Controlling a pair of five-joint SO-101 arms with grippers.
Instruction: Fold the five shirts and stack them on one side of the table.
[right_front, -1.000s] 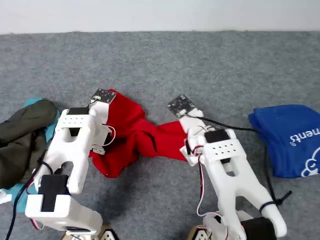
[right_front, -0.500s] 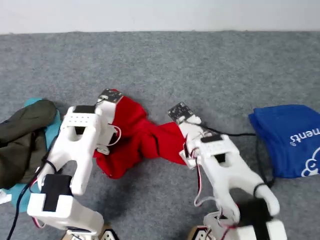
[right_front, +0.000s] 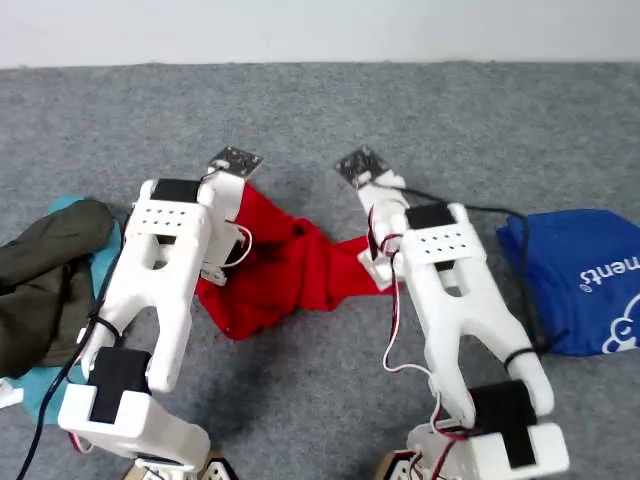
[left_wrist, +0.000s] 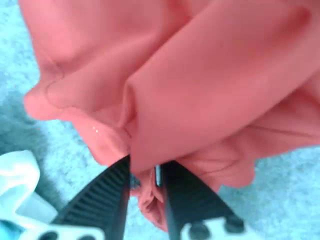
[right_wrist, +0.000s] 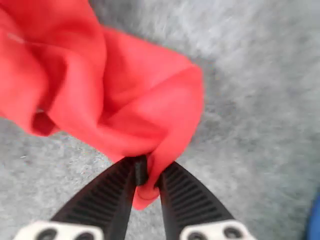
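From my station, the left tool (left_wrist: 145, 172) is clamped shut on a fold of the red shirt (right_front: 290, 270). Its two black ribbed fingers (left_wrist: 107, 195) pinch the cloth where several creases come together. The right tool (right_wrist: 147, 175) is likewise closed on the red shirt, gripping a corner of the fabric between its fingers (right_wrist: 187, 195), with the grey table (right_front: 400, 120) showing beneath and beside that corner. In the high view the red shirt lies bunched and twisted between the two arms at the near middle of the table. Its wider part sits by the left arm and a narrower band runs across to the right arm. I cannot tell from these views whether the cloth at either grip is lifted off the surface. A blue shirt (right_front: 575, 280) with white print lies apart at the right edge of the table, just beside the right arm. At the left edge a dark olive shirt (right_front: 45, 270) rests in a heap on top of a teal shirt (right_front: 68, 204), close to the left arm.
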